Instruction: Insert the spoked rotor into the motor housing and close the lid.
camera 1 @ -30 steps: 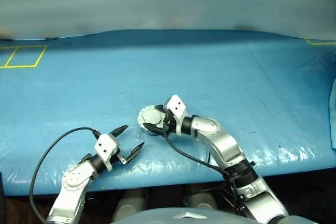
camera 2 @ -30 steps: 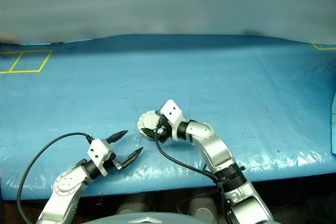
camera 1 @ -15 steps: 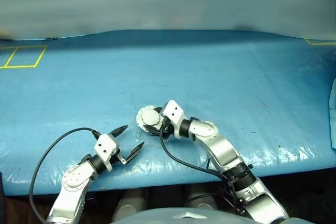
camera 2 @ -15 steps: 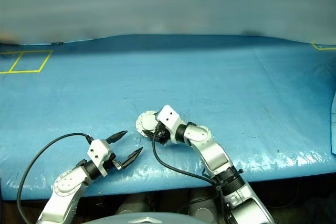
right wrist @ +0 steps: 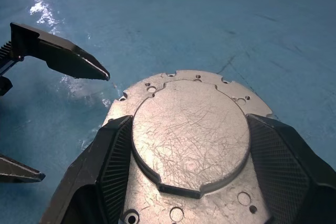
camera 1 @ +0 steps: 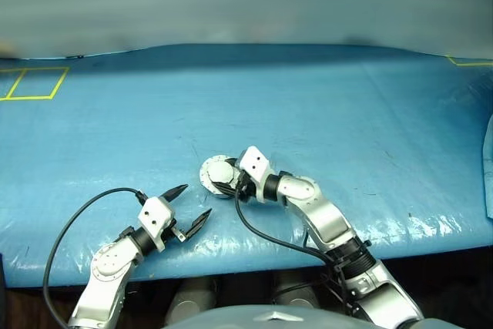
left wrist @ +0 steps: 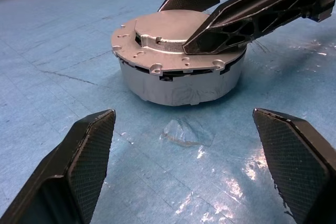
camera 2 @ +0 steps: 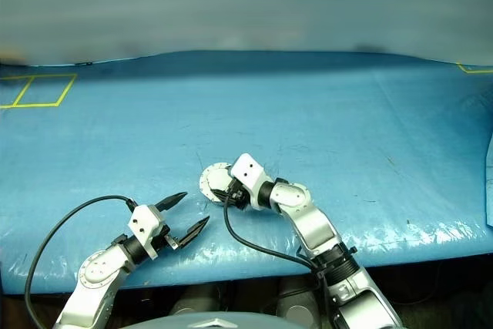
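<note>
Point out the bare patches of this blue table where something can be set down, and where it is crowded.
Free: the table beyond the closed motor housing, between the yellow squares and its right edge. Crowded: the near middle, where the right gripper straddles the lid and the open left gripper waits beside.

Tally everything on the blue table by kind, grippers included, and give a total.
Motor housing with the lid shut on top: 1
Robot grippers: 2, the left gripper and the right gripper
Yellow tape squares marked on the blue table: 2
Total: 5
</note>
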